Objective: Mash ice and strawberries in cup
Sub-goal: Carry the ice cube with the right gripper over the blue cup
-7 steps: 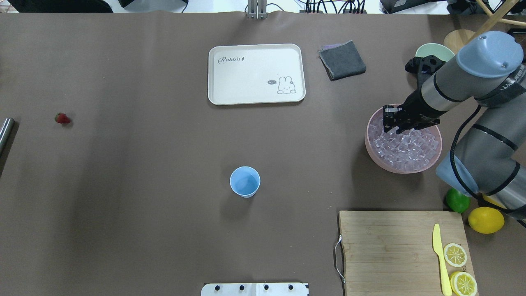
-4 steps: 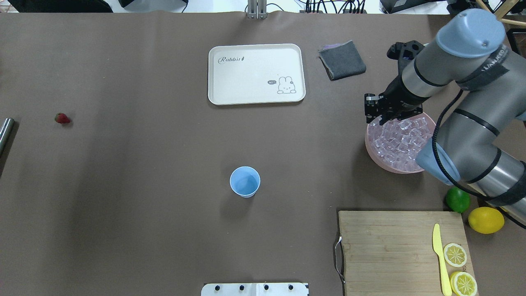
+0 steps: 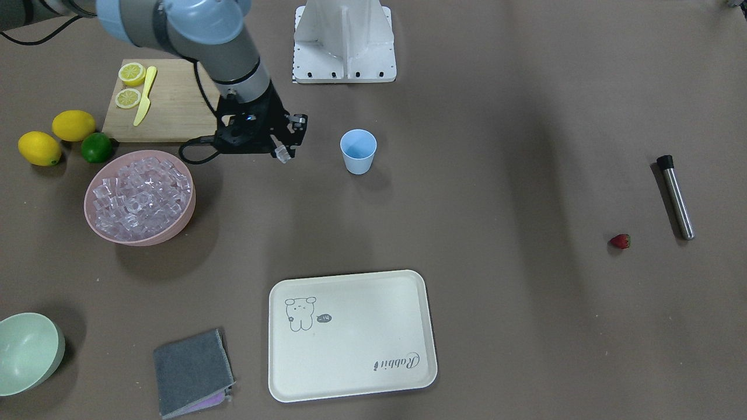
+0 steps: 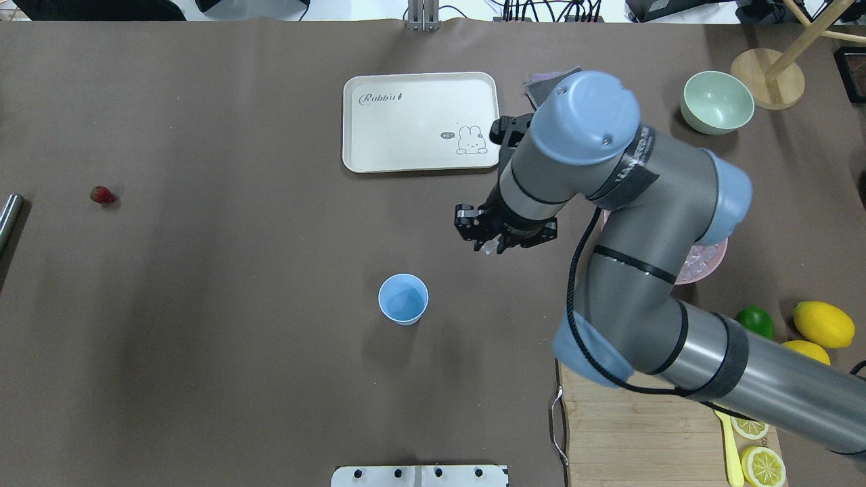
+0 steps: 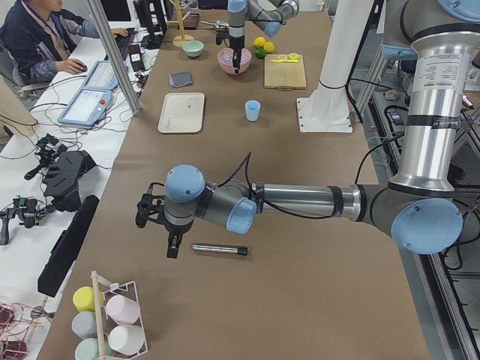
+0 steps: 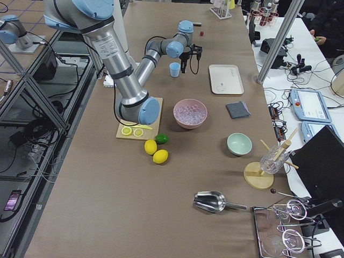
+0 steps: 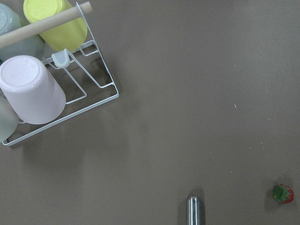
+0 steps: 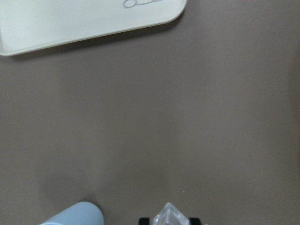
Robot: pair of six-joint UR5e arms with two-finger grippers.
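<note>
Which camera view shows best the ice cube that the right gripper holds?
The exterior front-facing view: the ice cube hangs clear in the right gripper, against the brown table. The right wrist view shows it large but cut by the edge; the overhead, a pale speck; the side views, nothing recognisable.

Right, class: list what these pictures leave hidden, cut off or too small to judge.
- Pink bowl: overhead view, right arm covers nearly all of it.
- Metal rod: overhead view, cut by the left edge.
- Left tool: only in the exterior left view; open or shut, cannot tell.
- Ice cube in the right tool: right wrist view, cut by the bottom edge.
- Cup: same view, same edge.
</note>
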